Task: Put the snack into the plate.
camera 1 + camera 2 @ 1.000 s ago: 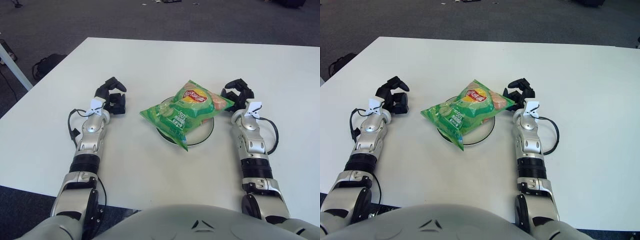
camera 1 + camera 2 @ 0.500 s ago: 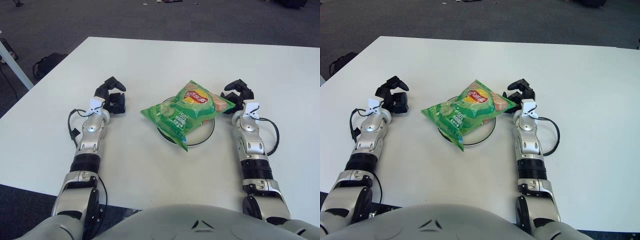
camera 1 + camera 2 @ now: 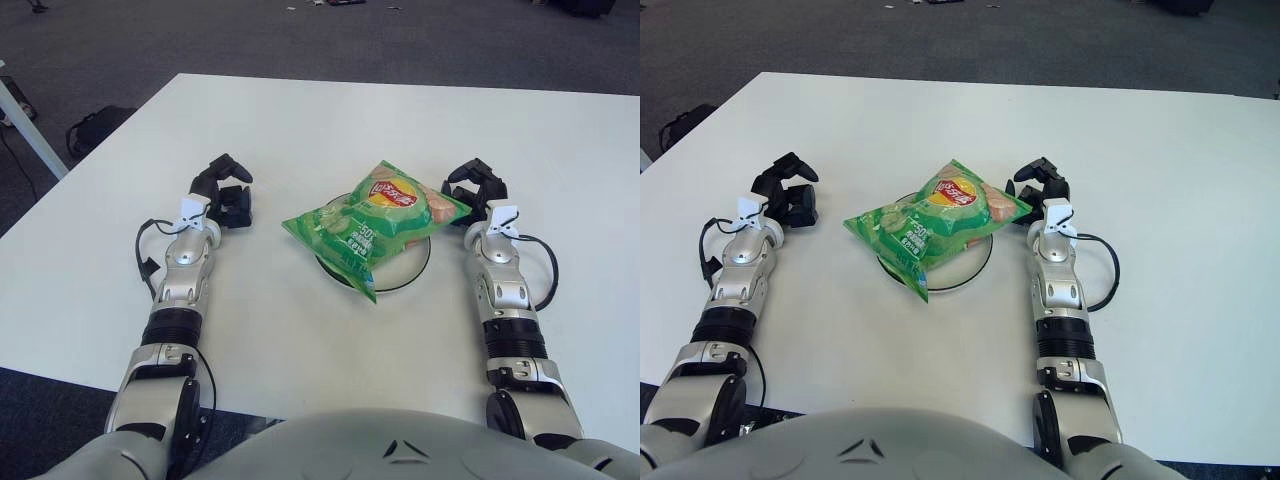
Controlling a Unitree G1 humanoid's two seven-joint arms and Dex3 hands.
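- Green crinkly chip bag [image 3: 375,222] lies across the round white plate [image 3: 410,272], overhanging its rim.
- Right hand [image 3: 477,187], just beside the bag, looks released; withdrawing straight avoids dragging it.
- Left hand [image 3: 224,196] grasps nothing.

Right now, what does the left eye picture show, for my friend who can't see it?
A green snack bag lies across a white plate on a white table. The robot's right hand is beside the bag's right corner, and its left hand is off to the plate's left.

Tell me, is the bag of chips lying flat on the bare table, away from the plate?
No, the green bag of chips lies across the white plate, whose rim shows beneath it.
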